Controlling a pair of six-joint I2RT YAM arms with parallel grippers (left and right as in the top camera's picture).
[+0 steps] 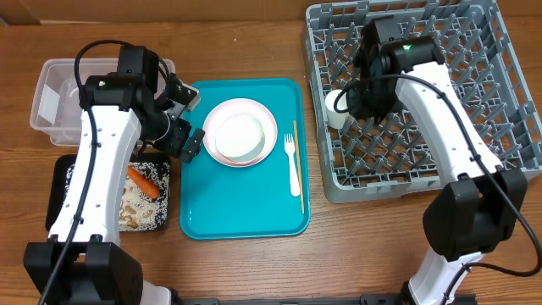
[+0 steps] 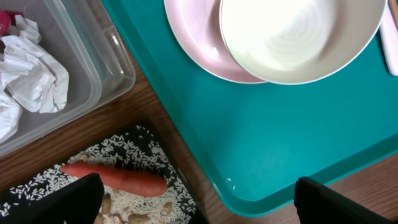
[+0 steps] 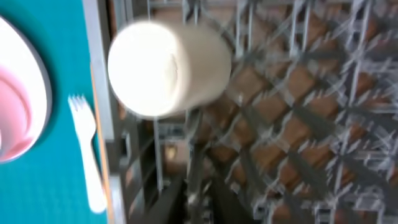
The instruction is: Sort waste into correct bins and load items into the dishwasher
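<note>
Carrot [image 1: 143, 182] and rice [image 1: 135, 209] are seen in the black tray [image 1: 61, 182], near left corner. The left gripper [image 1: 190, 121], wide open and empty, is held over the teal tray's [image 1: 246, 207] left edge. The cup [image 1: 337, 108] lies at the rack's [image 1: 474, 102] left edge; how far the right gripper [image 1: 360, 102] is open cannot be told.

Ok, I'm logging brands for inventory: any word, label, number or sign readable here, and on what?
None readable. The teal tray, clear tub, grey dish rack and white cup show no text, label or number. The right wrist view is blurred, so fine print there could not be made out.
</note>
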